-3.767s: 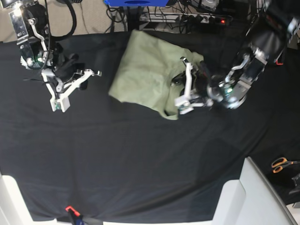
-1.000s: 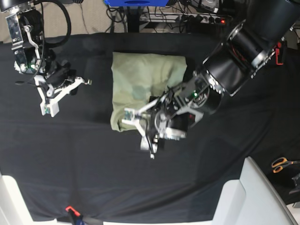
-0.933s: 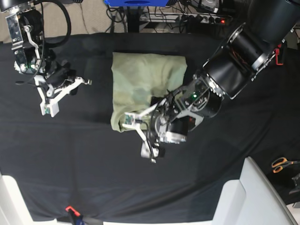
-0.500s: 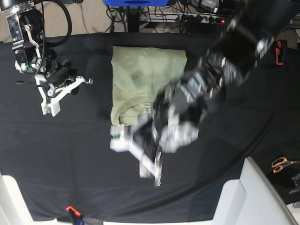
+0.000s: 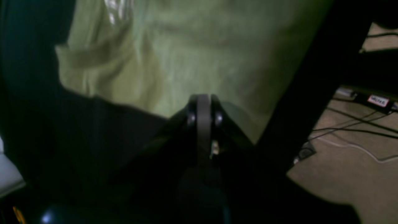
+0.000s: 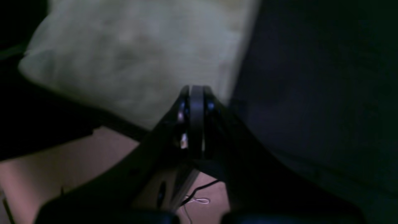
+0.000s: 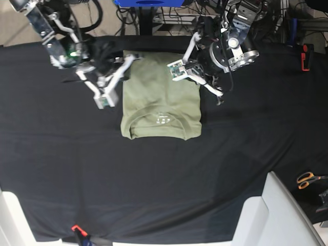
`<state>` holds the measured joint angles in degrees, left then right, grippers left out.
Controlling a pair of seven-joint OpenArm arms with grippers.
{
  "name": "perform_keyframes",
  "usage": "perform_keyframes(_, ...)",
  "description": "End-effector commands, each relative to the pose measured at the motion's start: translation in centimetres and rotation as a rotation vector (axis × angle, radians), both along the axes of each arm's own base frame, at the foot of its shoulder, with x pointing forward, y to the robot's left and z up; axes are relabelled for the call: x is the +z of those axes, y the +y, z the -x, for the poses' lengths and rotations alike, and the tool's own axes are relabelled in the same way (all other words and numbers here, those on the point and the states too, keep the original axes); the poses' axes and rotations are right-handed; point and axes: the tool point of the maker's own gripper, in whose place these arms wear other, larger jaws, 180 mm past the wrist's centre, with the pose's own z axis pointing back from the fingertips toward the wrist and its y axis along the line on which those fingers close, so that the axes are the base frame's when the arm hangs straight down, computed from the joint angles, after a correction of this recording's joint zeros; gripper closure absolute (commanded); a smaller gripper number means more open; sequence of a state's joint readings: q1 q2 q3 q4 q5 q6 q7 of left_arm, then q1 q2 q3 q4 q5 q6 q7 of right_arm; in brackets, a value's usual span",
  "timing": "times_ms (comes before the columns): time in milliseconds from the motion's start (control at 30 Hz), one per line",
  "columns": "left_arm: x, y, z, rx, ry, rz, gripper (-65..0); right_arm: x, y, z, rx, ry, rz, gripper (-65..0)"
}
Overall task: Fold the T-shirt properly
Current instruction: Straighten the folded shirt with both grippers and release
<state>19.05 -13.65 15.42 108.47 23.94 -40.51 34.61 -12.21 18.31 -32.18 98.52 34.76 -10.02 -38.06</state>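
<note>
The pale green T-shirt (image 7: 160,97) lies folded into a flat rectangle on the black table cloth (image 7: 154,174), collar and small white label toward the front. My left gripper (image 7: 197,77) hovers at the shirt's far right corner. In the left wrist view the left gripper (image 5: 203,107) is shut with nothing between its fingers, and the T-shirt (image 5: 192,46) spreads out beyond it. My right gripper (image 7: 117,77) hangs by the shirt's far left corner. The right wrist view shows the right gripper (image 6: 196,99) shut and empty, with the T-shirt (image 6: 140,56) ahead of it.
Orange-handled scissors (image 7: 307,179) lie at the right edge. A white panel (image 7: 277,215) stands at the front right. A blue object (image 7: 148,2) and cables sit behind the table's far edge. A small orange clip (image 7: 77,229) marks the front edge.
The left arm swung from the shirt's front edge up to its far right corner and its gripper shut. The right arm moved in to the far left corner. The shirt now lies flatter, collar side up.
</note>
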Motion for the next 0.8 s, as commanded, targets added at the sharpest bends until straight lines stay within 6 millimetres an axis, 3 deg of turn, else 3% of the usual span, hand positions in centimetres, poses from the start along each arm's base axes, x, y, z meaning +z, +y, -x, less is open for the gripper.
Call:
perform_keyframes(0,0.8,-0.6,-0.3,0.0,-0.024,0.034,0.0,0.9,0.6,-0.7,0.02,-0.037,-0.016,0.0)
perform_keyframes(167,-1.4,0.2,1.3,0.011,0.048,0.011,0.0,0.7,2.4,0.0,0.081,-0.031,-0.025,0.0)
perform_keyframes(367,-5.9,2.1,4.2,0.035,0.195,-0.046,0.0,-1.5,1.4,0.6,0.07,0.019,0.016,0.0)
perform_keyframes(433,-6.5,2.6,4.2,0.058,0.204,-0.055,0.0,-1.5,1.4,0.7,0.071,0.022,0.016,0.0)
perform_keyframes(500,-5.9,2.4,3.3,0.085,0.159,-0.032,0.0,-1.3,1.5,0.6,0.072,0.017,0.013,0.0)
perform_keyframes(633,-2.2,0.9,0.7,0.09,0.024,0.037,0.0,-0.5,2.0,0.4,0.081,-0.004,-0.005,0.0)
perform_keyframes(767,0.8,2.5,-1.7,0.149,-0.079,0.043,0.0,0.6,3.1,0.4,0.114,-0.032,-0.027,0.0)
